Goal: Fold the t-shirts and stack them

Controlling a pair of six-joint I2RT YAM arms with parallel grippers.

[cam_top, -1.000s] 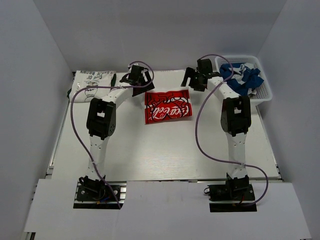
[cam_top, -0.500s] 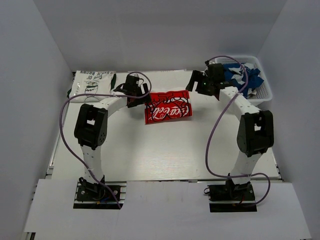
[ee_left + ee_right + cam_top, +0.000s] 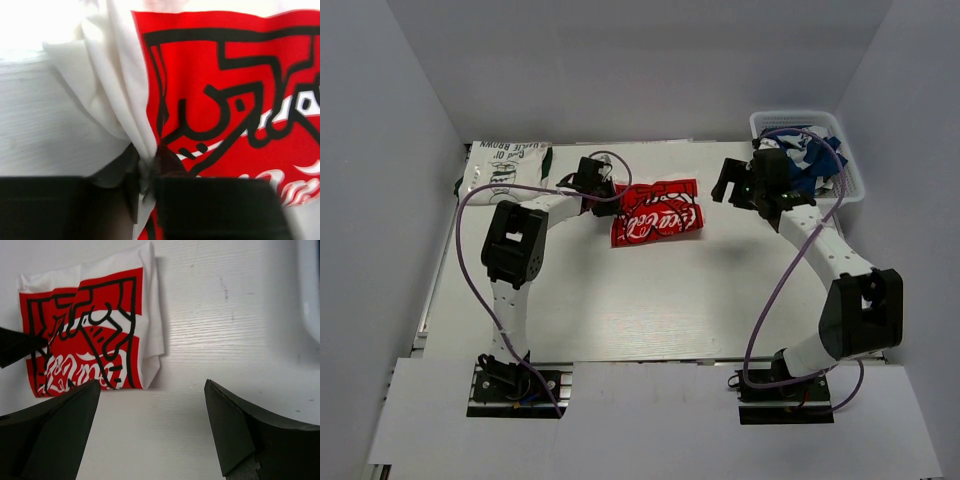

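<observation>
**Left pinches the red shirt's edge, right open beside it**

Top view:
- The red-graphic shirt (image 3: 657,212) lies folded into a rectangle on the far half of the table (image 3: 650,300), roughly midway between the arms.
- Its long axis runs left-right, with the right end tilted a little toward the far side. The white script runs along that axis.
- The left gripper (image 3: 605,197) is at the shirt's left short edge, touching it. Can't tell the finger state from this view.
- The right gripper (image 3: 732,186) is off the shirt's right end and apart from it.
- The green-print shirt (image 3: 505,168) is folded in the far-left corner, well apart from the red one.
- The blue shirt (image 3: 817,155) is bunched inside the basket (image 3: 855,190) at far right.

Left wrist:
- The left gripper's fingers are closed on a gathered fold of the red-graphic shirt (image 3: 225,100), where the white margin meets the red print.
- The cloth creases toward the pinch, and the rest spreads away from the fingers.
- Bare table shows on the left.

Right wrist:
- The fingers (image 3: 50,430) are spread wide, with only table between them.
- The red-graphic shirt (image 3: 90,350) lies ahead and to the left, not touching them.
- The left gripper's dark tip shows at the shirt's far edge.
- The basket rim at the right border is blurred
</observation>
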